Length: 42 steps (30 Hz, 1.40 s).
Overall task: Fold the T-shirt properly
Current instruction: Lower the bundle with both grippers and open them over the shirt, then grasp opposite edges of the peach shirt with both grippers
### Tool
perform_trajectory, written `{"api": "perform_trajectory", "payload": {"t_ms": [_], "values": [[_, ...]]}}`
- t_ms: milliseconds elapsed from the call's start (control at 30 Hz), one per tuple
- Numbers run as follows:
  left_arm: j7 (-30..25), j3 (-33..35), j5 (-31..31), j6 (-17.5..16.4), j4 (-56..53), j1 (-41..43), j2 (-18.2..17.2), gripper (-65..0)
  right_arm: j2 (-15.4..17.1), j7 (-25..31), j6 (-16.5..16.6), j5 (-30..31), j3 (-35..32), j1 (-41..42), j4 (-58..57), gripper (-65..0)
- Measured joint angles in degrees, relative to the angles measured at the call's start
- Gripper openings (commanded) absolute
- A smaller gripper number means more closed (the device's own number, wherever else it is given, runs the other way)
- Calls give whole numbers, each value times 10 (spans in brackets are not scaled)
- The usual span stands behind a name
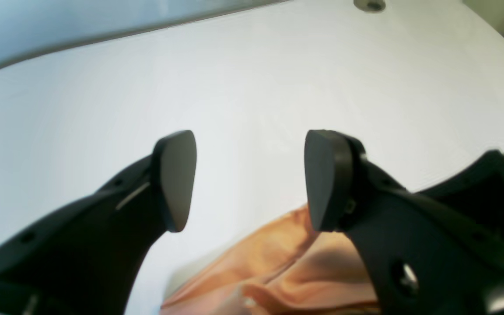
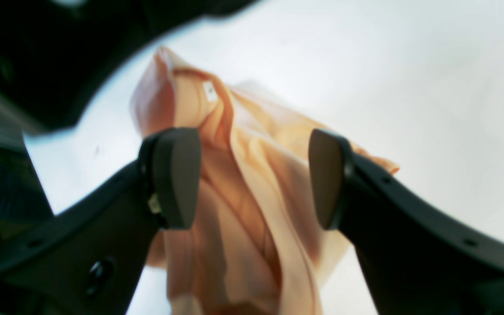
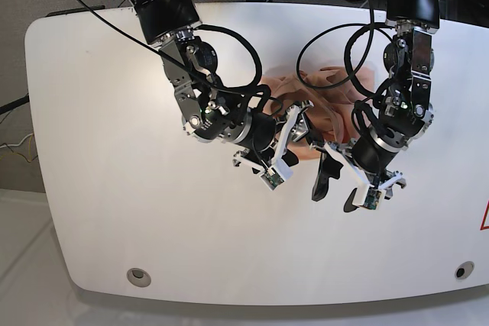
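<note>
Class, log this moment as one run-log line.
crumpled peach cotton T-shirt: unfolded on white table | left end effector: open, empty | right end effector: open, above shirt

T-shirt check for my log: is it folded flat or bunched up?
Bunched up: the T-shirt lies in loose rumpled ridges on the table.

White rounded table [image 3: 114,211] above grey floor [image 3: 19,295].

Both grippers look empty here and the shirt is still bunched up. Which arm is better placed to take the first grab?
Probably the right gripper: its open jaws straddle the crumpled T-shirt. The left gripper, also open, faces mostly bare table, with cloth only behind its tips.
</note>
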Motion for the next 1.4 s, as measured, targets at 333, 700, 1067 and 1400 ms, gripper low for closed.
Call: {"api": "perform_trajectory", "payload": {"t_ms": [333,700,1067,1400], "values": [[2,77,-6,36,0,42,5,-282,29,-2,-7,-5,60,-34,0,-642],[-3,119,-5,48,0,84,3,-472,51,0,-6,-3,92,-58,0,-650],[-3,102,-5,50,0,127,-10,-645,56,4,-6,-2,91,-73,1,-650],[-1,71,-5,50,-1,151,-47,-645,55,2,-6,-2,92,-84,1,-650]]}}
